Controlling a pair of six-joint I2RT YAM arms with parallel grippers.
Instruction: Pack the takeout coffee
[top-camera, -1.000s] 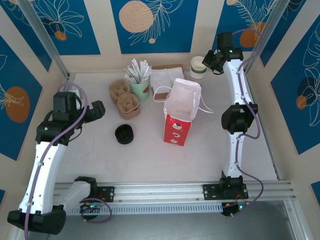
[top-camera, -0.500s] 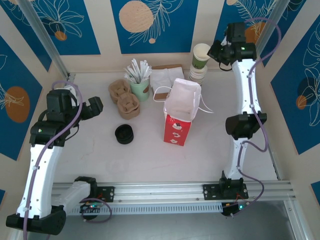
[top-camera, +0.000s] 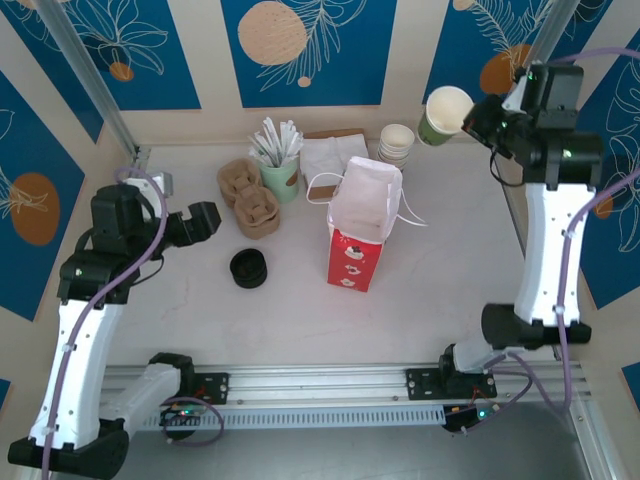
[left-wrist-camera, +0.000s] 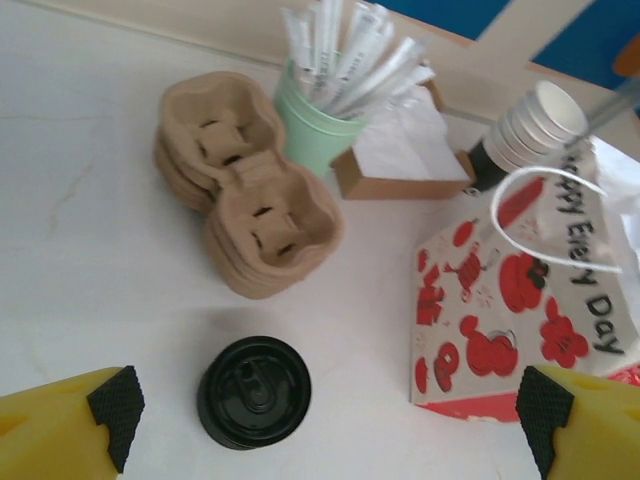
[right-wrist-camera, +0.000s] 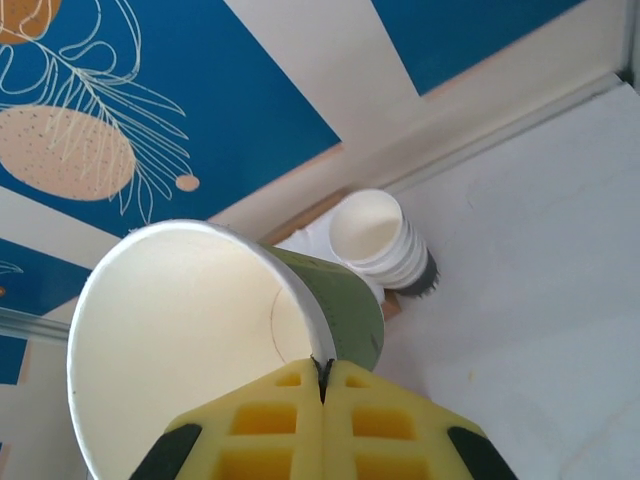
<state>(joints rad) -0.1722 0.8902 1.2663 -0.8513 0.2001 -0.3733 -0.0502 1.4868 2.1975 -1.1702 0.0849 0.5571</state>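
Pinching lidless cup (right-wrist-camera: 200, 330) rim, right gripper (right-wrist-camera: 322, 375) aloft, left gripper (top-camera: 204, 222) spread wide

So the takeout coffee was just a small paper cup (top-camera: 443, 113) at this point, with olive-green sides, a pale cream inside and a rolled white rim. Its mouth was wide open and it looked empty inside as far as I could see. It hung in the air over the back right corner of the table, tipped over so the mouth faced up and toward the right. The right gripper (right-wrist-camera: 322, 365) had it pinched by the wall right at the rim. It sat up and to the right of the stack of pale cups (top-camera: 396, 145), not touching it.
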